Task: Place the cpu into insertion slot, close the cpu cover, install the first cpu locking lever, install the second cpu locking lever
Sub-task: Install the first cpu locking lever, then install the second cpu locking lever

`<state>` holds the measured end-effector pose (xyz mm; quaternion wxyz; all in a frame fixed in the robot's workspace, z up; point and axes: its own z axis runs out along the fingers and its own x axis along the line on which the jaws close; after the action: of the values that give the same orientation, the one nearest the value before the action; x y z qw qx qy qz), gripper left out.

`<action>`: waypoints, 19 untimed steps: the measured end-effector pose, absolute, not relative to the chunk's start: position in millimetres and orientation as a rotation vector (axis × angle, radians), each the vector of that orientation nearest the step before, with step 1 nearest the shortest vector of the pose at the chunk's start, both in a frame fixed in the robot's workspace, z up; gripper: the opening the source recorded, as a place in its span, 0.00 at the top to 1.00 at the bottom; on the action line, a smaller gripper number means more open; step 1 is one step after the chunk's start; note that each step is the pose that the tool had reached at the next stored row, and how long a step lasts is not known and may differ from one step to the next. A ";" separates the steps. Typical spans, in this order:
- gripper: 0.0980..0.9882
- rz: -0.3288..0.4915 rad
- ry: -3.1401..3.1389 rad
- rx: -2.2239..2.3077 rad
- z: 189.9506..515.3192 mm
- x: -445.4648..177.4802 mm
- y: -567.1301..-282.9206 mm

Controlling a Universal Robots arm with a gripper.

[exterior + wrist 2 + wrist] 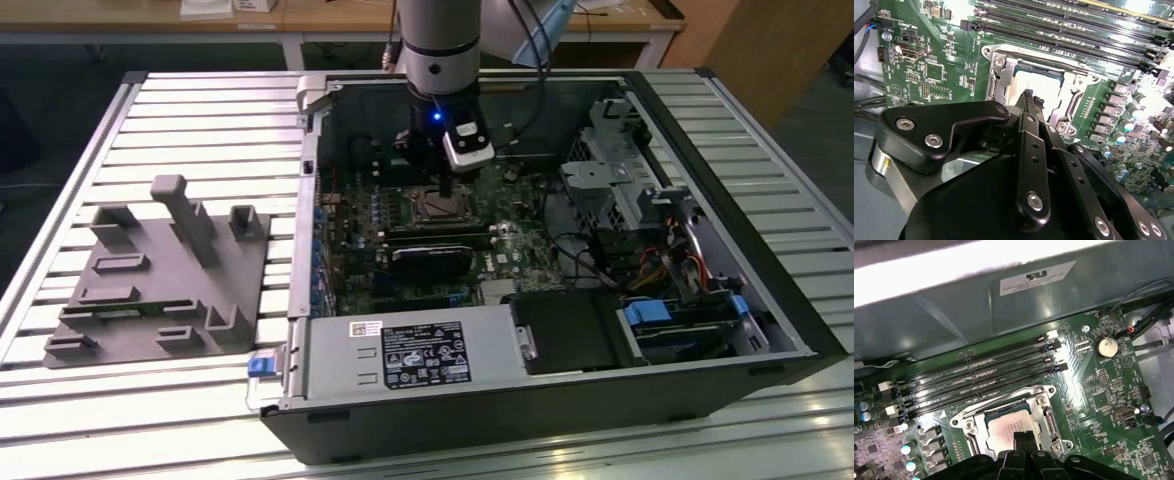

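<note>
Right now the claw [1030, 100] sits directly over the insertion slot [1009, 422], fingers pinched together with nothing visible between them, tips at the cpu [1010, 429]. Cpu is already seated flat in the slot, its pale metal top showing through the square window of the cpu cover [1041, 402], which looks down. In the exterior view the claw [438, 188] hangs straight above the slot [441, 205] inside the open PC case [534, 400].
</note>
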<state>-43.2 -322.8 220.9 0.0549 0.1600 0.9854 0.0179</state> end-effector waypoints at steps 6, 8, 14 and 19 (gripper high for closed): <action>0.99 0.054 2.992 0.485 224.2 -43.2 -322.8; 0.99 0.054 2.992 0.485 224.3 -43.2 -322.8; 0.99 0.054 2.992 0.485 227.9 -43.2 -322.8; 0.99 0.055 2.992 0.485 229.3 -43.1 -322.8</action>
<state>-43.1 -322.8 229.3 0.0549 0.1599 0.9854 0.0180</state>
